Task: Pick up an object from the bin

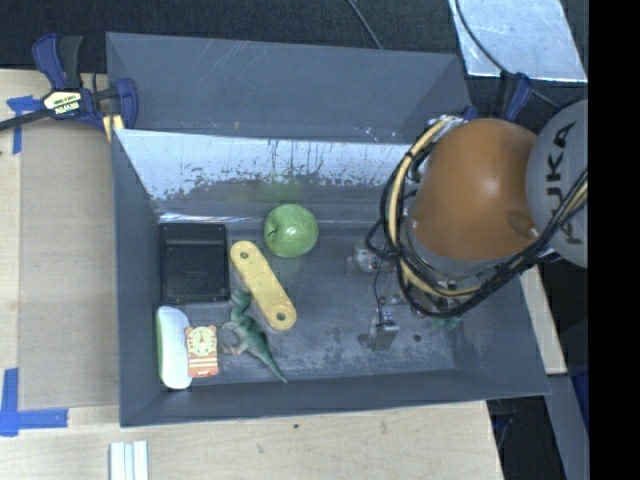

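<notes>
My gripper (372, 291) hangs low over the bin floor right of centre, below the orange cover. Its two fingertips (383, 322) stand apart, open, with bare floor between them. A green apple (291, 230) lies to its upper left near the back wall. A flat yellow piece with a hole (262, 284) lies slanted just left of the gripper. A small green toy dinosaur (250, 335) sits beneath the yellow piece's lower end.
A black box (194, 261) lies at the left of the bin. Below it sits a white oblong thing (172, 346) with a small orange clock-faced item (202, 350) beside it. The arm and its cables cover the bin's right side.
</notes>
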